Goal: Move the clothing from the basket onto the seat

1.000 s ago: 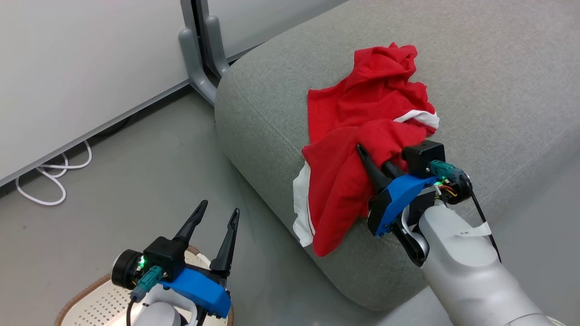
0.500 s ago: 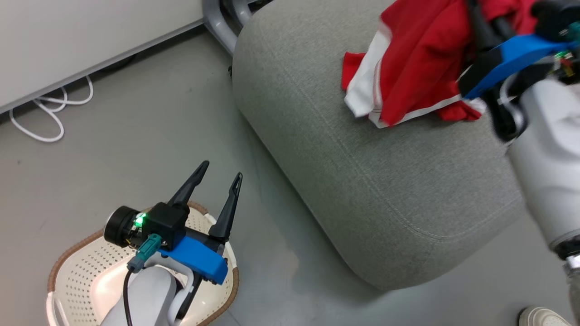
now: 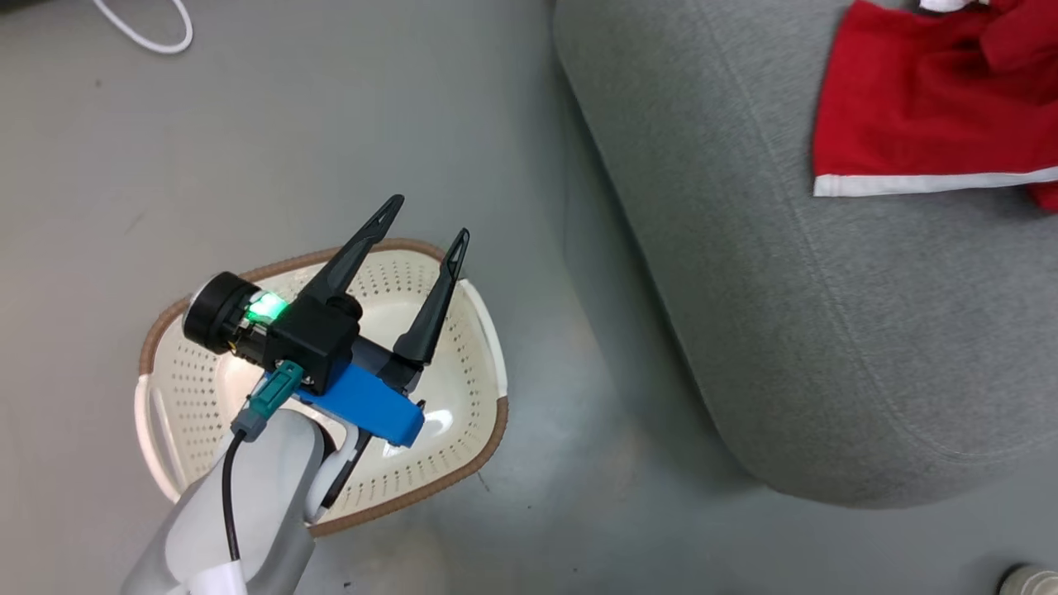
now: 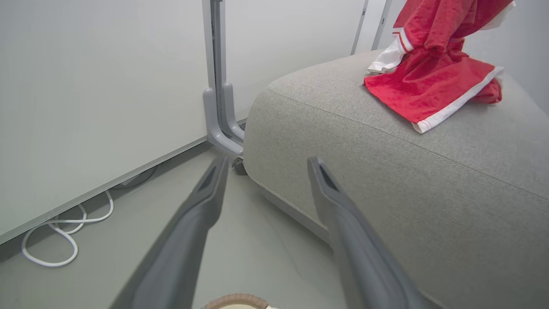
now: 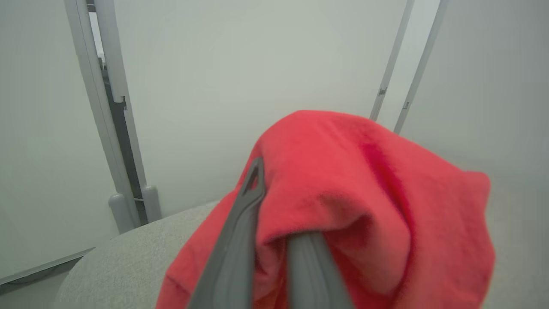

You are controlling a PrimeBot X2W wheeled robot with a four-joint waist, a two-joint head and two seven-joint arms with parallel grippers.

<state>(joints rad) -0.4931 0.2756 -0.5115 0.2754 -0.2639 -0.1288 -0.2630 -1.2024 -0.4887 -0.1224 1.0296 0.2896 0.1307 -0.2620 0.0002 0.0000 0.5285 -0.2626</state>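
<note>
Got left gripper (image 3: 430,216) spread wide over basket (image 3: 489,330), seat (image 3: 826,330) at 3 o'clock. Spotted right gripper (image 5: 281,199) clamped on clothing (image 5: 377,193), white cable (image 3: 163,51) at 11 o'clock.

We note grey floor (image 3: 124,165), smooth, few faint scuffs. White cable (image 4: 68,222) lies looped on floor along foot of white wall panel (image 4: 107,86). Grey post (image 4: 216,64) stands upright between panels, its curved foot (image 4: 223,141) on floor, small dark caster (image 4: 238,166) just beside foot. We see two thin slanted strips (image 5: 388,86) on far panel. Pale rounded thing (image 3: 1029,578) on floor at lower right corner of head view, too cropped for us to tell.
</note>
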